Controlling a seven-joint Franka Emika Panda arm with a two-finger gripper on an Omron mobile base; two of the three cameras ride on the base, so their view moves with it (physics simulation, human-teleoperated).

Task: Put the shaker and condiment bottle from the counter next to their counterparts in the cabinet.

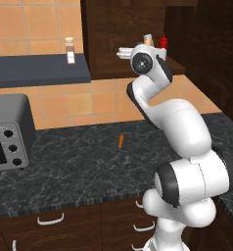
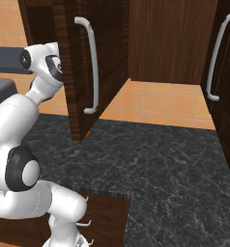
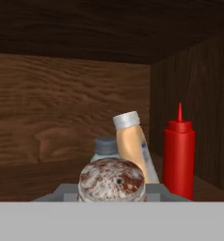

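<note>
In the hand view my gripper point(image 3: 111, 194) is inside the dark wooden cabinet point(image 3: 62, 103), shut on the shaker point(image 3: 111, 180). The shaker's mottled white and rusty-brown cap fills the gap between the fingers and its body is hidden. Just behind it stands the pale blue-grey shaker point(image 3: 104, 148) with a grey cap. The tan bottle point(image 3: 132, 143) with a light cap leans to the left beside it. The red condiment bottle point(image 3: 179, 153) stands upright to their right on the cabinet shelf. From the left base view the arm reaches up to the cabinet point(image 1: 113, 29), where the red bottle point(image 1: 163, 41) shows beyond the wrist.
The black marbled counter point(image 1: 89, 162) carries a grey toaster oven point(image 1: 6, 135) at the left and a small orange object point(image 1: 121, 141) in the middle. A clear jar point(image 1: 70, 50) stands on the dark-blue wall shelf point(image 1: 35, 69). The open cabinet door point(image 2: 80, 72) hangs right of the arm.
</note>
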